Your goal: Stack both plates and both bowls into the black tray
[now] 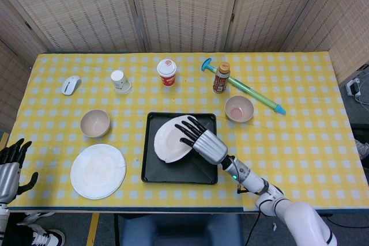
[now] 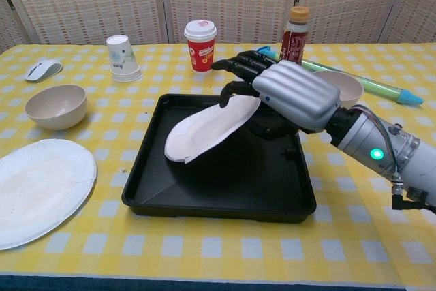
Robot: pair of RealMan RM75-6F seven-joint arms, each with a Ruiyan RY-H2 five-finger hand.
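The black tray (image 1: 204,174) (image 2: 218,207) lies at the table's front centre. My right hand (image 1: 203,141) (image 2: 291,95) reaches over it from the right and holds a white plate (image 1: 169,143) (image 2: 208,128) by its right rim. The plate is tilted, its low left edge close to the tray floor. A second white plate (image 1: 98,171) (image 2: 37,189) lies flat left of the tray. Behind that plate stands a beige bowl (image 1: 95,123) (image 2: 56,105). A pinkish bowl (image 1: 239,108) (image 2: 352,89) sits right of the tray. My left hand (image 1: 10,167) hangs off the table's front-left corner, fingers apart and holding nothing.
Along the back stand a white mouse (image 1: 71,84) (image 2: 42,69), an upturned paper cup (image 1: 119,80) (image 2: 120,58), a red lidded cup (image 1: 166,71) (image 2: 200,45) and a sauce bottle (image 1: 221,77) (image 2: 293,26). A green and blue tube (image 1: 253,93) (image 2: 381,88) lies behind the pinkish bowl.
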